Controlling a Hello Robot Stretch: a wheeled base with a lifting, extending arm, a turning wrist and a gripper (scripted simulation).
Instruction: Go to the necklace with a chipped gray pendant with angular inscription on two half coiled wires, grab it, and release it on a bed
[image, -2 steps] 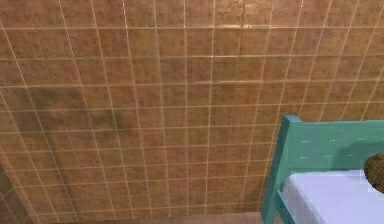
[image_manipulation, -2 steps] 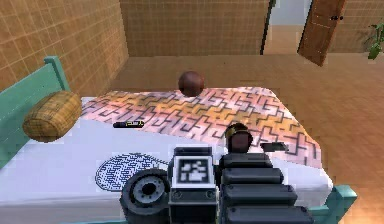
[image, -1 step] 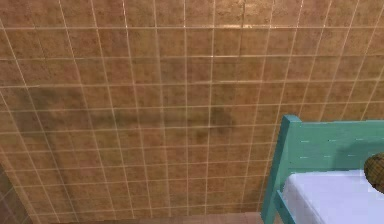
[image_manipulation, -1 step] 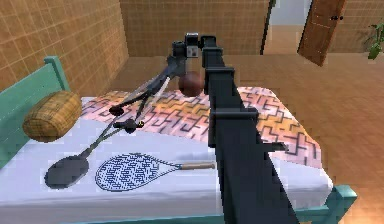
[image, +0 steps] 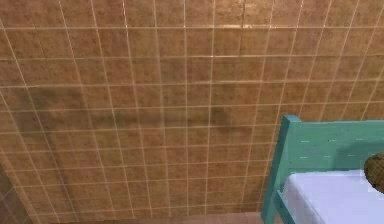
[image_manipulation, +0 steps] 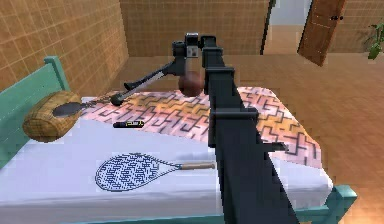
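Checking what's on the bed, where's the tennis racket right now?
In the arm side view's lower left, the tennis racket lies flat on the bed, handle pointing toward the dark arm, below a small dark object.

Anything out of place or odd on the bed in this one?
Mildly odd: a tennis racket lies flat on the bed, a brown ball sits on the patterned blanket, and a woven basket lies near the teal headboard. Nothing looks spilled or broken.
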